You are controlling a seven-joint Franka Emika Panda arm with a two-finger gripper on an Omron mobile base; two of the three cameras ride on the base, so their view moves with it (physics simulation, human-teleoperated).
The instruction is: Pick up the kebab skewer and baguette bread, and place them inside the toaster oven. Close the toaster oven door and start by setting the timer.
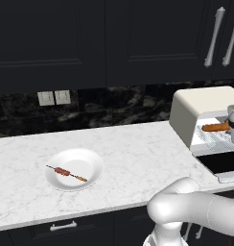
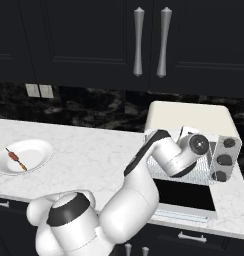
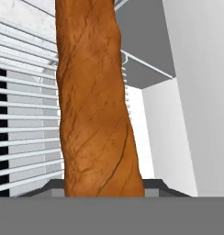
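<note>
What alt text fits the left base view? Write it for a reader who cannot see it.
A white toaster oven at the right stands open with a baguette on its rack. At the left of the marble counter, a white plate holds a kebab skewer. The robot's white arm curves across the lower right.

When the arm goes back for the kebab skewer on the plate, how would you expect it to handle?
The kebab skewer looks thin and probably light, so a grasp needs accuracy. It lies flat in the shallow white plate, so the fingers may scrape the dish. Its chunky meat likely stops it rolling.
</note>
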